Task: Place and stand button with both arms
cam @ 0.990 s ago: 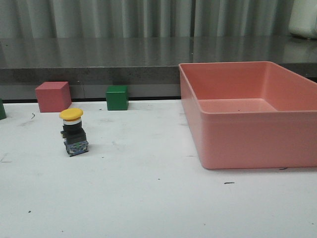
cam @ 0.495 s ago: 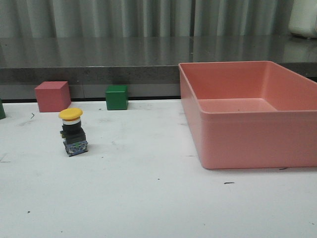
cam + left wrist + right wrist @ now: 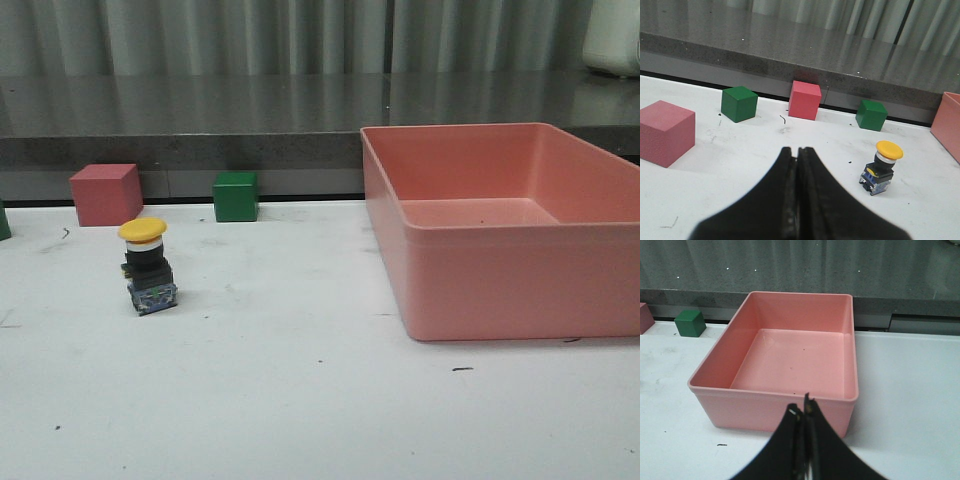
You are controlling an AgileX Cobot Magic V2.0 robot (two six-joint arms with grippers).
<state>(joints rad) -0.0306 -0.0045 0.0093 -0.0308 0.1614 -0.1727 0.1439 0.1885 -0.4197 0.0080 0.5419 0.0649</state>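
Note:
The button [image 3: 147, 266] stands upright on the white table at the left, yellow cap on top, dark base with bluish contacts below. In the left wrist view the button [image 3: 882, 165] stands apart from my left gripper [image 3: 796, 150], whose black fingers are shut with nothing between them. My right gripper [image 3: 802, 409] is shut too and empty, hanging in front of the near wall of the pink bin [image 3: 770, 410]. Neither arm shows in the front view.
A large pink bin [image 3: 500, 280] fills the right of the table. A red cube [image 3: 105, 194] and a green cube [image 3: 236, 196] sit along the back edge behind the button. The left wrist view adds another green cube [image 3: 739, 103] and a big pink cube [image 3: 665, 132].

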